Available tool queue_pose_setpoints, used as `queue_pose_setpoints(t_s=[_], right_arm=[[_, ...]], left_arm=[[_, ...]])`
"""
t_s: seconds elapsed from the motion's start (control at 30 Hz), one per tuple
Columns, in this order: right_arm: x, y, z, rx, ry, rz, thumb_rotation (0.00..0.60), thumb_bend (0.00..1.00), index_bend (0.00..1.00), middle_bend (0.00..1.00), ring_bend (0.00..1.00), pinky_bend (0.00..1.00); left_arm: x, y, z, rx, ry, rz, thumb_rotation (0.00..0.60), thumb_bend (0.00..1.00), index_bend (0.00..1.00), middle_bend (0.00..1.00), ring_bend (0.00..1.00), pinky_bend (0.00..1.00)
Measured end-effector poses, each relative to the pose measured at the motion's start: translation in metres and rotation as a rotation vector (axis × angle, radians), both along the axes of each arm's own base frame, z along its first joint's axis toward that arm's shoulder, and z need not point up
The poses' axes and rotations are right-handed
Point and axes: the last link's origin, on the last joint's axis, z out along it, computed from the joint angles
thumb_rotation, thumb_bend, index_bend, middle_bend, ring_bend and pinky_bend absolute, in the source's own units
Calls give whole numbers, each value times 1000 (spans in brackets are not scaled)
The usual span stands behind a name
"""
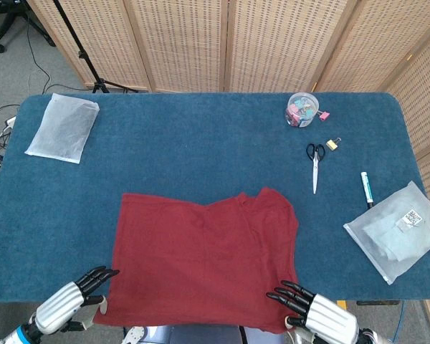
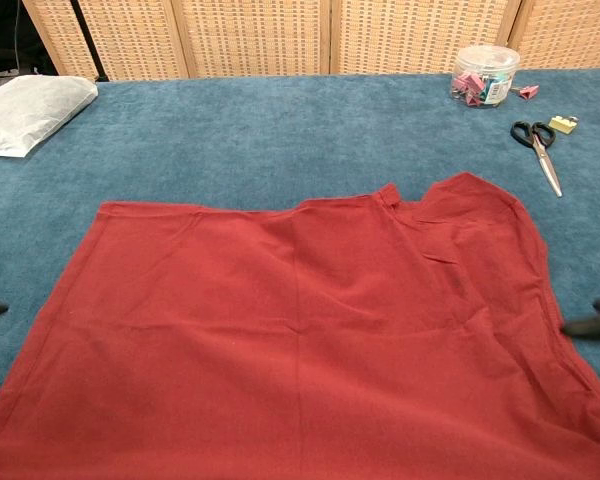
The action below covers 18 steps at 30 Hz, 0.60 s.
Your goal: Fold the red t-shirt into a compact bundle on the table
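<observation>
On blue felt table [image 1: 201, 143], red t-shirt [image 1: 204, 258], wicker screens [image 1: 272, 43] behind, both robot hands spread, empty.

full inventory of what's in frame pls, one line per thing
red t-shirt: 1, red, spread flat at near table edge
table: 1, blue cloth top
white pouch: 1, white, far left
plastic bag: 1, clear, folded item inside, right edge
clip tub: 1, clear, pink and blue clips, far right of centre
loose clips: 2, pink beside tub, brass near scissors
scissors: 1, black handles
marker: 1, white-blue
screens: wicker, behind table
left hand: open, at shirt's near-left corner
right hand: open, at near-right corner
</observation>
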Motion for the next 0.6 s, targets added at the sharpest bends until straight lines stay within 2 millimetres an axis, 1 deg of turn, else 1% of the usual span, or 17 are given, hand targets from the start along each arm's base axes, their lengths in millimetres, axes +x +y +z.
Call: queue_pose_setpoints(t_s=[0.23,0.47,0.6], right_arm=[[3,-49,-2,-39,15,-142,600,569,634,0,0,0],[14,-95,-5,-67,12,-250,600,569,634,0,0,0],[21,-114,-7,-76,11,-293,600,569,634,0,0,0]], left_arm=[[16,40,-3,105,19,98,600,610,740,0,0,0],[32,84,7,207,106,160,600,610,740,0,0,0],[38,107,12,252,162,168,600,610,740,0,0,0]])
